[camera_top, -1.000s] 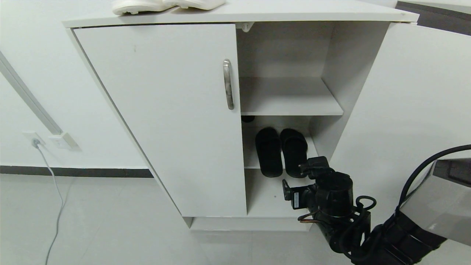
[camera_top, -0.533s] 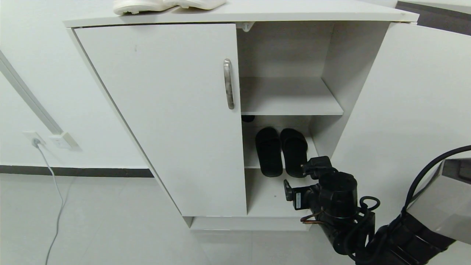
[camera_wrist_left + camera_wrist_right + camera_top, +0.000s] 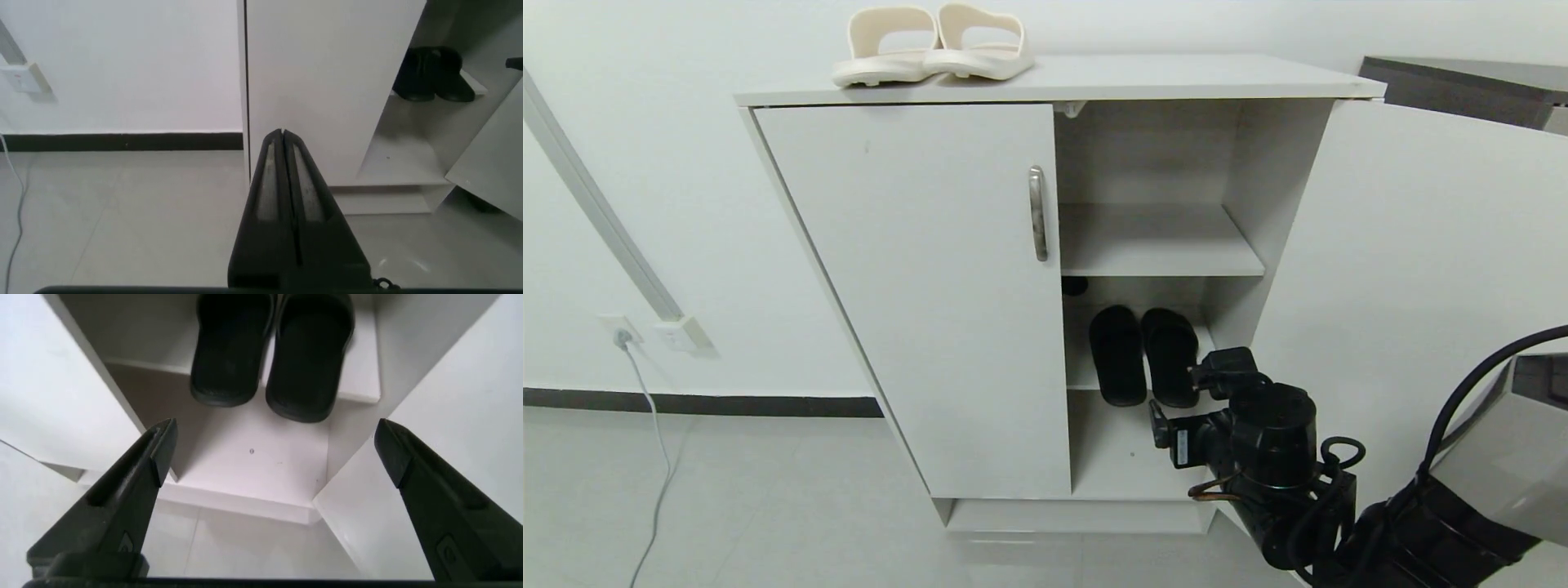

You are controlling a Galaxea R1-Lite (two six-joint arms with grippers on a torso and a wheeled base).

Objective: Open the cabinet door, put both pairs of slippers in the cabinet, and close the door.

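The black slippers [image 3: 1143, 355] lie on the middle shelf of the cabinet [image 3: 1054, 77], whose right door [image 3: 1421, 269] stands open. The cream slippers [image 3: 935, 45] sit on the cabinet's top, toward the left. The right tool [image 3: 275, 433] hangs empty and spread apart, just near of the black pair. The left tool [image 3: 283, 139] is pressed together, low before the closed left door. The second pair is the step in hand, and I judge the next move calls for a high reach to the top.
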